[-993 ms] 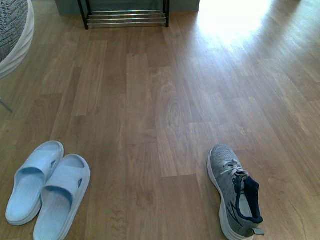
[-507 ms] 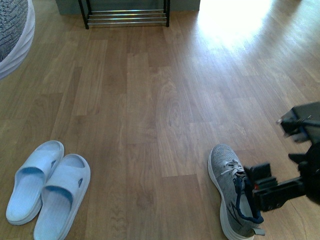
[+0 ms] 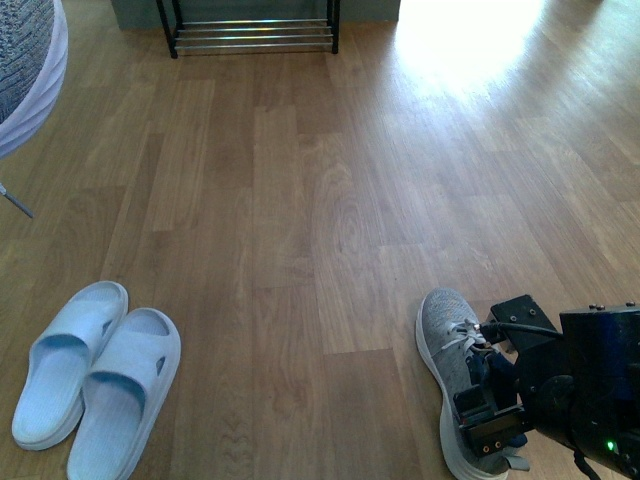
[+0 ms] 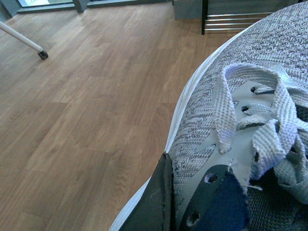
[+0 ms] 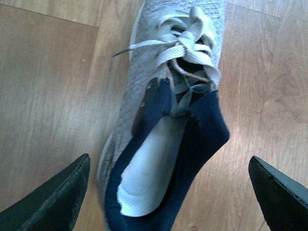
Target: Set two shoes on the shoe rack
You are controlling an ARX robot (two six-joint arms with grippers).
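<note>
Held shoe: the held shoe (image 4: pixel 250 62) is kept off the floor, left of the rack (image 3: pixel 250 35) and nearer the robot than it. It is judged to be carried this way so that both shoes can be taken over together.
Left gripper: the left gripper (image 4: pixel 163 207) is closed on the held shoe. One dark finger (image 4: pixel 155 202) is seen pressed against the side by the eyelets. The other finger is hidden, so the clamp is probably across the upper, judged from the shoe being aloft.
Floor shoe: the floor shoe (image 3: pixel 445 340) is set flat on its sole, well apart from the rack and right of it, toe towards it.
Right gripper: the right gripper (image 5: pixel 168 192) is placed above the floor shoe's navy collar. Its jaws are spread wider than the shoe, one fingertip on each side. Nothing is held or touched.
Reason for the spread: room is judged to be left for straddling the heel before closing.
Slides: the slides (image 3: pixel 95 375) are paired well apart from the rack and left of it, outside the task.
Progress: neither shoe is on the rack.
</note>
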